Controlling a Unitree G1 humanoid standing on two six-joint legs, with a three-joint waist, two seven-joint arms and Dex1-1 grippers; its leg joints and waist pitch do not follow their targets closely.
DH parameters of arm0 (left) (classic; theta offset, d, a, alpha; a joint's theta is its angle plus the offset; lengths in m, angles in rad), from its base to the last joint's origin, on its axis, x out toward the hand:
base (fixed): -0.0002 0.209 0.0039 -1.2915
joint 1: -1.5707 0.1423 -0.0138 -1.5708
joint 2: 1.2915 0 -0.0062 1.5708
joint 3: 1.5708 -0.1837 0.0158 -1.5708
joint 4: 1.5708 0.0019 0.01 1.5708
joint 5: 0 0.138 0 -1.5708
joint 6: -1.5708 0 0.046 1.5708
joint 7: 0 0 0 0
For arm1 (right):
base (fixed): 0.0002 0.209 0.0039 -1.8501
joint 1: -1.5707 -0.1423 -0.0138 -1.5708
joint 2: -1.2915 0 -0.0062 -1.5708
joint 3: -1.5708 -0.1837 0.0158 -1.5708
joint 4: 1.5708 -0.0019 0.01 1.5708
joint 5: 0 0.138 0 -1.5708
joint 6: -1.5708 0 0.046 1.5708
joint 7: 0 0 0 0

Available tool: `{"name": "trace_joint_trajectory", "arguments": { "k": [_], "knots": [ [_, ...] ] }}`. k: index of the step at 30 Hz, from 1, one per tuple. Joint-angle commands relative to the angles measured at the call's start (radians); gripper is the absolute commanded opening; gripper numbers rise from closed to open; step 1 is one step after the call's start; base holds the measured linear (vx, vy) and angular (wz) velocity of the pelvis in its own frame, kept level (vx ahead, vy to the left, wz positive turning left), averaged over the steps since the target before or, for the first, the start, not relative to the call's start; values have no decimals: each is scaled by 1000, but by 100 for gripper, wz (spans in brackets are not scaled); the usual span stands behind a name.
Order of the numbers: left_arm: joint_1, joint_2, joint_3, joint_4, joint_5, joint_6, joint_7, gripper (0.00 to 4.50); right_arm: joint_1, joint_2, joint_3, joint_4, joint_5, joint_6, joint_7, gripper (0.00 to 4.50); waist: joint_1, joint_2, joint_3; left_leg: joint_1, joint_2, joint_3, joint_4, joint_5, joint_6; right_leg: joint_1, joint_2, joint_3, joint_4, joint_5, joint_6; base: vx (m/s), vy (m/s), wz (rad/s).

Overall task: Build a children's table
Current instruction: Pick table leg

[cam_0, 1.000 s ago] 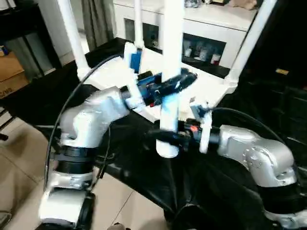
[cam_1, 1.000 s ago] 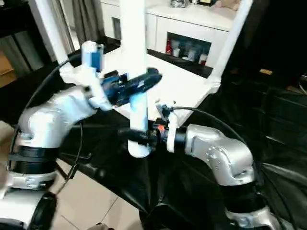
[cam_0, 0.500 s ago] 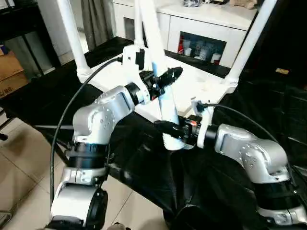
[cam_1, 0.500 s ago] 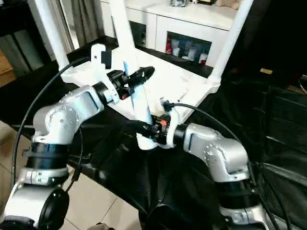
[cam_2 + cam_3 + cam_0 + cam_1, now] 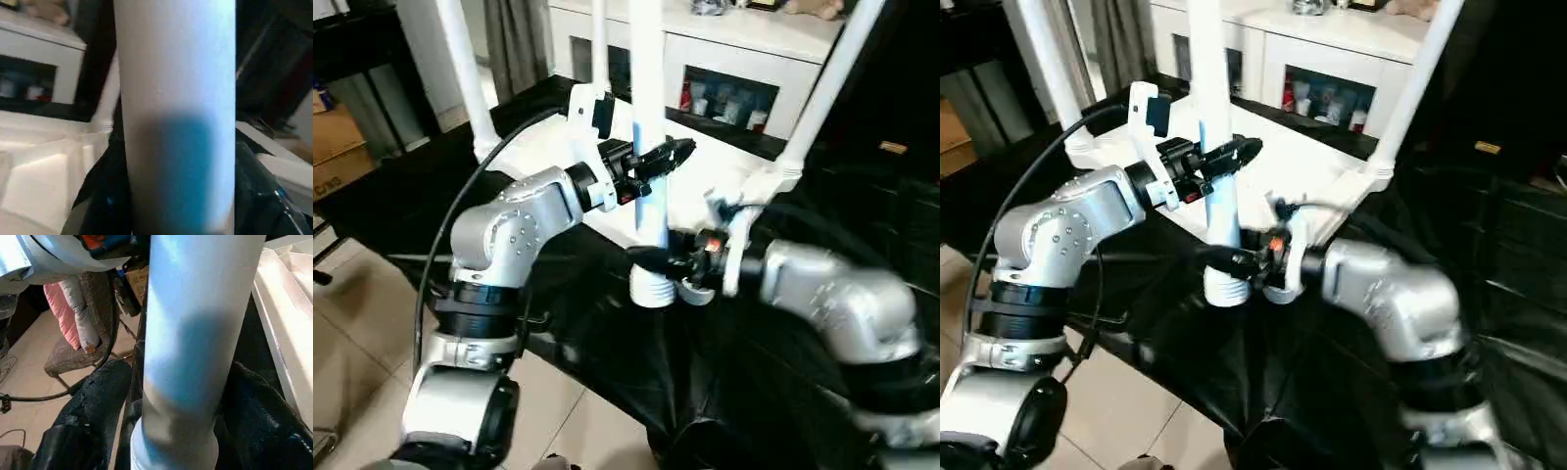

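The robot holds one white leg (image 5: 648, 147) standing nearly straight up, over the near edge of the tabletop (image 5: 710, 181). The left gripper (image 5: 658, 160) has its black fingers on both sides of the leg, partway up. The right gripper (image 5: 656, 262) has its fingers around the leg lower down, just above the wide ribbed end (image 5: 651, 287). That end sits over the black cloth (image 5: 636, 372), right beside the tabletop's edge. The tabletop lies upside down on the cloth, with its ribbed side up. Three other legs (image 5: 465, 69) already stand up in its corner holes, one to the left, one at the back and one to the right. Behind it is a white cabinet (image 5: 744, 59) with small things on its shelves.
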Motion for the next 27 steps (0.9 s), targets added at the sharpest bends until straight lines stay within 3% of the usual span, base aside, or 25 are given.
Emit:
{"name": "trace_joint_trajectory", "arguments": {
  "k": [1,11,14,27],
  "knots": [
    [-23,11,-24,-14,5,11,-30,190,-21,-15,-5,12,19,25,31,303,0,-8,-75,20,28,-11,-62,-113,-13,54,-68,37,-64,-138,-179,0,0,0],
    [-42,-9,-37,-14,-24,22,-74,187,-41,-21,34,48,20,39,73,303,2,-11,-77,18,28,-10,-59,-94,-1,56,-69,37,-60,-112,-203,0,0,0],
    [-46,-7,-35,-11,-30,25,-86,186,-41,-18,40,54,12,35,75,303,2,-8,-77,19,28,-11,-59,-102,-5,56,-70,37,-61,-123,-203,0,0,0],
    [-40,1,-37,-5,-30,32,-107,186,-39,-15,15,46,20,5,79,303,2,-5,-77,19,29,-11,-60,-110,-10,56,-68,36,-61,-112,-204,0,0,0]
  ]
}}
